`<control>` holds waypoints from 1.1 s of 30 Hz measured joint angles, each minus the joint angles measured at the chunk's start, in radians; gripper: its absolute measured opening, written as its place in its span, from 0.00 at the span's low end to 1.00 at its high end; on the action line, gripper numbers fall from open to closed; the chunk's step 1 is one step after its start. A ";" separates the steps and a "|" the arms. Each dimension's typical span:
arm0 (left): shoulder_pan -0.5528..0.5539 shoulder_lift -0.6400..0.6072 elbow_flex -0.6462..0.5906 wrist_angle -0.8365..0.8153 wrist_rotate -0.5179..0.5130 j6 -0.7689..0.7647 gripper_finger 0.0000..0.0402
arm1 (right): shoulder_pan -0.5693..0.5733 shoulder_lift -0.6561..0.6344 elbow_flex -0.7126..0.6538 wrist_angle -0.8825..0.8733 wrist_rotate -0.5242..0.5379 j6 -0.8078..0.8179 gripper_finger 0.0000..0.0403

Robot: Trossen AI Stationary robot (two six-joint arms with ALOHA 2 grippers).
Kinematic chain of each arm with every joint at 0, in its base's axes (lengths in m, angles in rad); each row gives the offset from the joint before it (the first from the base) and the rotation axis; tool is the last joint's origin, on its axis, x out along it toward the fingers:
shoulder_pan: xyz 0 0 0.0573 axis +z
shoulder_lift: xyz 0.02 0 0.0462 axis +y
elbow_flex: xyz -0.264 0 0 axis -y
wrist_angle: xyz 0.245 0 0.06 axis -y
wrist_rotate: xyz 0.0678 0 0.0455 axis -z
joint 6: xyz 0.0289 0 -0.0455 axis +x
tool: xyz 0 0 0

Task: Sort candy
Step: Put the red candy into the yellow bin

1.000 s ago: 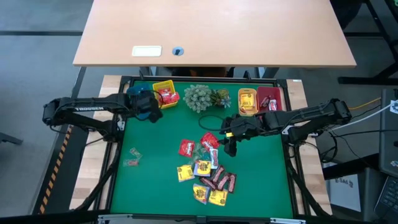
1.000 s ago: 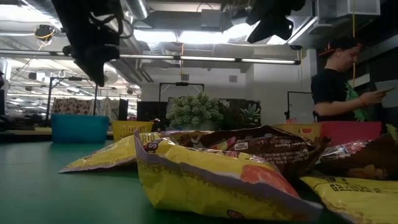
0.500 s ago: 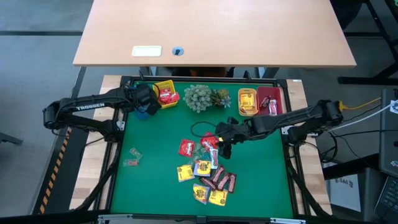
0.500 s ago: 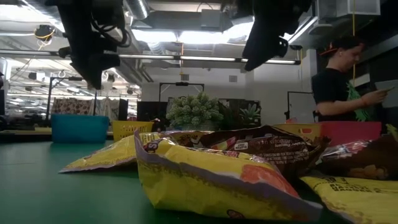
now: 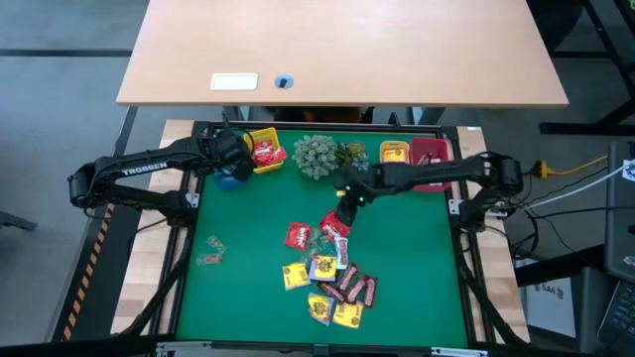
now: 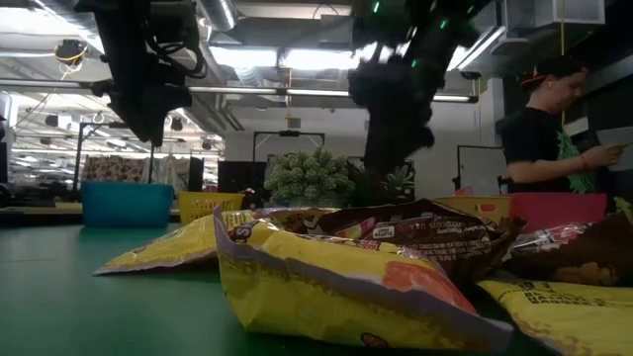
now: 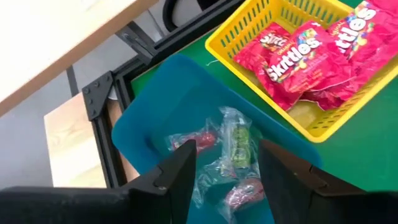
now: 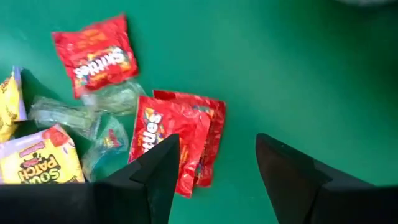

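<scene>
The candy lies in a loose pile point(image 5: 327, 276) on the green mat: yellow, red and dark packets. Two red packets point(image 8: 177, 140) lie overlapping at its far end. My right gripper point(image 8: 217, 180) hovers open above them, touching nothing point(image 5: 345, 210). Clear-wrapped sweets point(image 7: 227, 155) lie in the blue bin point(image 7: 155, 124). My left gripper point(image 7: 227, 177) stands open over that bin point(image 5: 236, 164), holding nothing. Next to it, red packets point(image 7: 311, 56) lie in the yellow bin point(image 5: 263, 149).
A grey-green plant cluster point(image 5: 322, 156) stands at the far middle, with the orange bin point(image 5: 395, 159) and red bin point(image 5: 429, 157) to its right. Two clear wrappers point(image 5: 210, 250) lie alone at the left. A person point(image 6: 544, 129) stands beyond the table.
My right gripper has swung toward the table's left edge and sunk, coming over the red packets at the pile's far end. My left gripper has shifted a little toward the far edge over the blue bin and has opened.
</scene>
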 joint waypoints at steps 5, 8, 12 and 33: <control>0.000 0.000 0.000 0.019 0.020 0.000 0.39 | -0.063 0.092 0.000 0.015 -0.136 0.000 0.52; 0.000 0.000 0.000 0.034 0.020 0.000 0.39 | -0.078 0.143 0.000 0.040 -0.167 -0.001 0.52; 0.000 0.000 0.000 0.040 0.020 0.000 0.39 | -0.075 0.194 0.000 0.082 -0.225 -0.008 0.52; -0.001 0.000 0.000 0.046 0.020 0.000 0.39 | -0.073 0.219 0.000 0.141 -0.357 -0.027 0.52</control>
